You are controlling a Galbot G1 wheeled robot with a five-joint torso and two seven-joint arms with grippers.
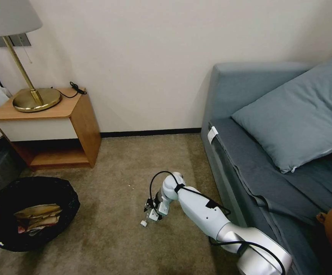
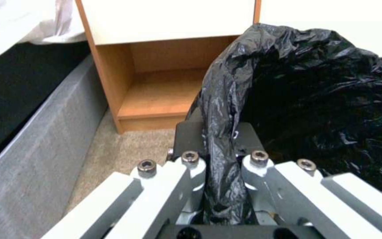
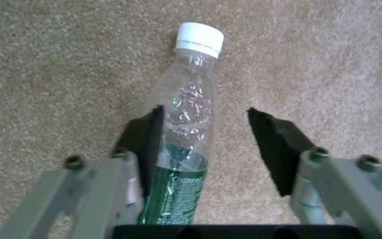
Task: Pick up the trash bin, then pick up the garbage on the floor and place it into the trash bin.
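The trash bin [image 1: 65,193], lined with a glossy black bag, stands at the lower left of the head view; tan paper and wrappers [image 1: 36,215] lie inside it. In the left wrist view my left gripper [image 2: 220,132] is shut on the folded bag edge [image 2: 220,99] at the bin's rim. A clear plastic bottle [image 3: 186,109] with a white cap and green label lies on the carpet. My right gripper [image 3: 204,113] is open around it, one pad [image 3: 149,132] touching its side and the other apart. From the head camera, the right gripper [image 1: 150,214] is low at the floor, with the bottle [image 1: 144,222] at its tip.
A wooden nightstand [image 1: 55,126] with a brass lamp [image 1: 32,95] stands behind the bin. A grey bed base [image 2: 31,139] runs beside it. A blue-grey sofa [image 1: 250,160] with a pillow [image 1: 303,122] stands just right of the right arm. Open carpet [image 1: 116,229] lies between bin and bottle.
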